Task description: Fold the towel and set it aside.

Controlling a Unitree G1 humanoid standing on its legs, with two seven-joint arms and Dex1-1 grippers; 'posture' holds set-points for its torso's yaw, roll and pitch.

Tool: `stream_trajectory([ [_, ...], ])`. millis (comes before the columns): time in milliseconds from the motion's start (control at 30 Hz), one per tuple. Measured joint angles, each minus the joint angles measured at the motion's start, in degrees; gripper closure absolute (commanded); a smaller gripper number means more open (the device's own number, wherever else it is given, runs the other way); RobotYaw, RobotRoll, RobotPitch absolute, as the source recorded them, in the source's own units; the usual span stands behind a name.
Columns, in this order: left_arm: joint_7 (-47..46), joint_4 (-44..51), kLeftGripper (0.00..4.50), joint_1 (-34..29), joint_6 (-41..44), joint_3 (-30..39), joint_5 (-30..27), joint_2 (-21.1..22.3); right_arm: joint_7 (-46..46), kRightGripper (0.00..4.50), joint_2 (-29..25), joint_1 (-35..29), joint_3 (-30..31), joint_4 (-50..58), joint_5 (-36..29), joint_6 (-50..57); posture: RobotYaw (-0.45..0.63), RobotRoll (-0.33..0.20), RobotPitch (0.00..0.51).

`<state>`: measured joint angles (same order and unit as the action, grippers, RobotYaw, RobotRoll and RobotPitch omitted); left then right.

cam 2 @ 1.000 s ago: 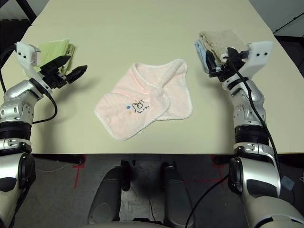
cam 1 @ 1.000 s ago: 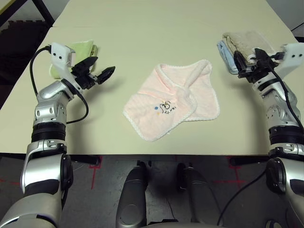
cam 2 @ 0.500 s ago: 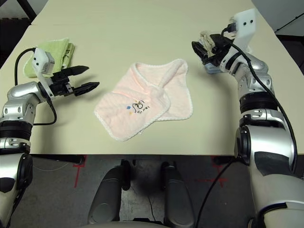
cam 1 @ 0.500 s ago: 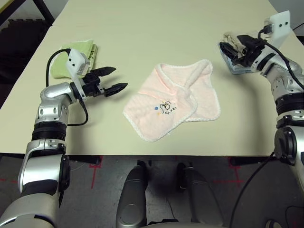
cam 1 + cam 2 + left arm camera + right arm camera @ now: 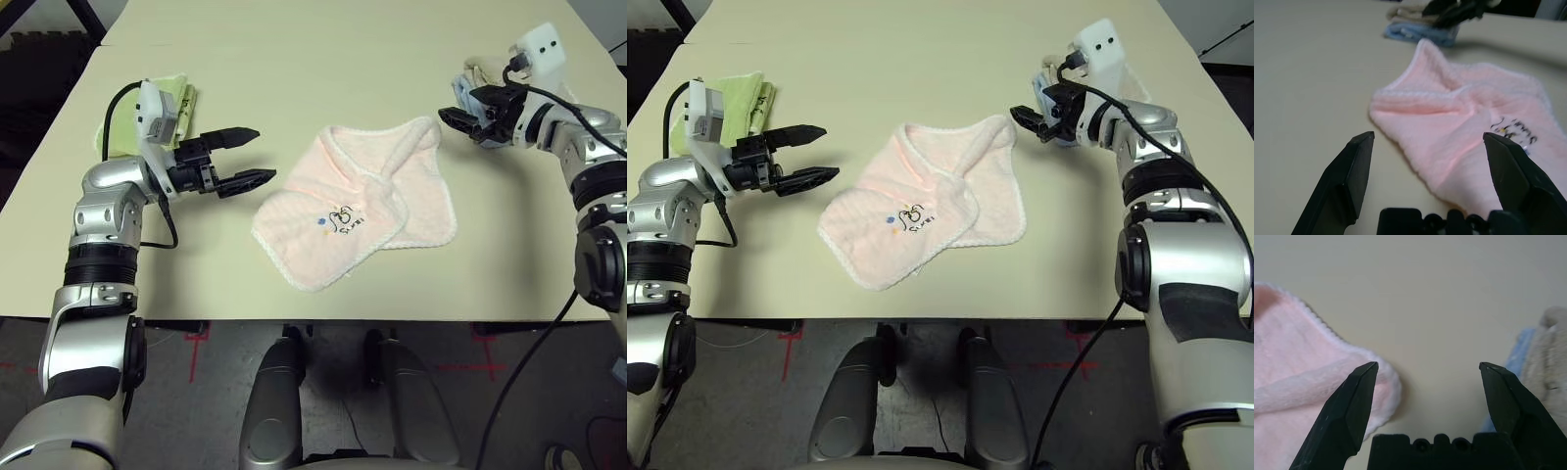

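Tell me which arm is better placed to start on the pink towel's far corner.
Right, probably. The right gripper is open just beside the pink towel's far right corner. The left gripper, also open, hovers off the towel's left edge, farther from that corner.

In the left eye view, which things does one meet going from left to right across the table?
Folded green towel → open left end effector → pale pink terry towel with white trim → open right end effector.
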<state>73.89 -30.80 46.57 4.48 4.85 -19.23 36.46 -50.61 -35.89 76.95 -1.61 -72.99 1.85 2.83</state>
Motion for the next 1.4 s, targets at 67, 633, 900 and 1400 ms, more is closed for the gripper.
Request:
stream_trajectory([
  [67,-1.40,1.64,0.00,-0.02,0.95,0.00,-0.01,-0.36,2.41,0.02,-0.72,0.74,1.01,-0.77,1.90,-1.12,0.16,0.000,0.320],
  [633,-5.94,12.16,0.00,-4.47,5.86,-0.47,-0.37,-1.67,3.17,0.02,-0.40,2.17,6.13,-2.59,11.42,-7.14,0.17,0.000,0.358],
  [900,-7.03,14.62,0.00,-4.98,7.66,-0.48,-1.18,-2.04,2.93,0.02,0.61,2.05,6.47,-2.75,11.99,-7.36,0.18,0.000,0.378],
  [1400,-6.51,16.29,0.00,-5.52,8.29,-1.07,-1.26,-0.85,0.42,0.02,0.91,1.33,8.89,-2.65,14.79,-6.66,0.19,0.000,0.396],
])
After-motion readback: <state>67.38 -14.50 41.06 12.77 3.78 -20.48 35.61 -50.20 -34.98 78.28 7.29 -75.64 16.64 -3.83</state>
